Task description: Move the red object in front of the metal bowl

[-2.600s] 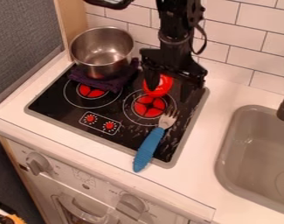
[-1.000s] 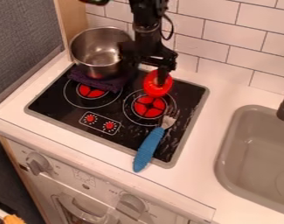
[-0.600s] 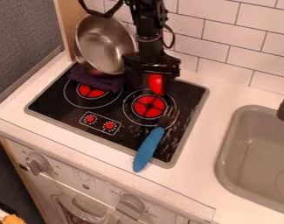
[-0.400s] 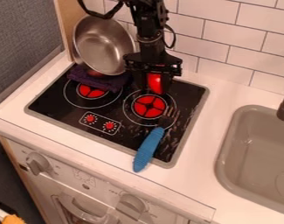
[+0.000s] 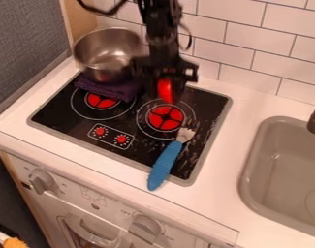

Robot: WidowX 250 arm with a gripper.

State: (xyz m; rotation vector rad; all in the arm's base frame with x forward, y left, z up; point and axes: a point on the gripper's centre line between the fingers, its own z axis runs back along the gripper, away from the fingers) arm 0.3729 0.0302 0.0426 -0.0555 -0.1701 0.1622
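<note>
The gripper (image 5: 165, 89) hangs over the back of the black stove, right of the metal bowl. It is shut on the red object (image 5: 165, 91), which is turned on edge between its dark fingers, above the back of the right burner. The metal bowl (image 5: 104, 53) sits at the stove's back left, on a folded purple cloth (image 5: 108, 89). Its right side is partly hidden by the arm, which comes down from the top edge.
A fork with a blue handle (image 5: 164, 165) lies across the stove's front right. The grey sink (image 5: 276, 169) is at the right. A tiled wall (image 5: 263, 58) stands behind and a wooden panel (image 5: 80, 24) at the back left.
The gripper has moved left and taken hold of the red object, which turned from face-up to edge-on and shifted slightly left. The bowl tipped up, then came back down level.
</note>
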